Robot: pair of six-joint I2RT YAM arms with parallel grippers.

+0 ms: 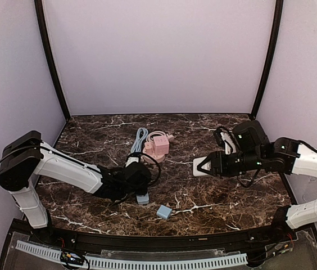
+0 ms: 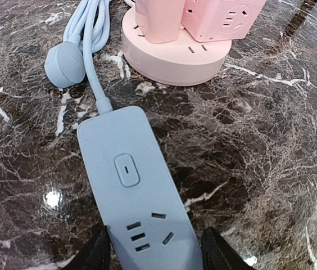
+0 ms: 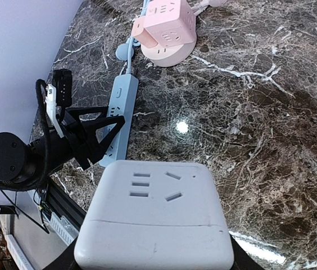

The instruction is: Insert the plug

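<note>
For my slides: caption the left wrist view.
Left gripper straddling a pale blue power strip, pink round socket base beyond.

On the dark marble worktop, the left gripper sits low over a blue power strip. Behind it stand a pink socket cube and a coiled blue cable. A small blue block lies nearer the arms. The right gripper holds a white block.
</note>
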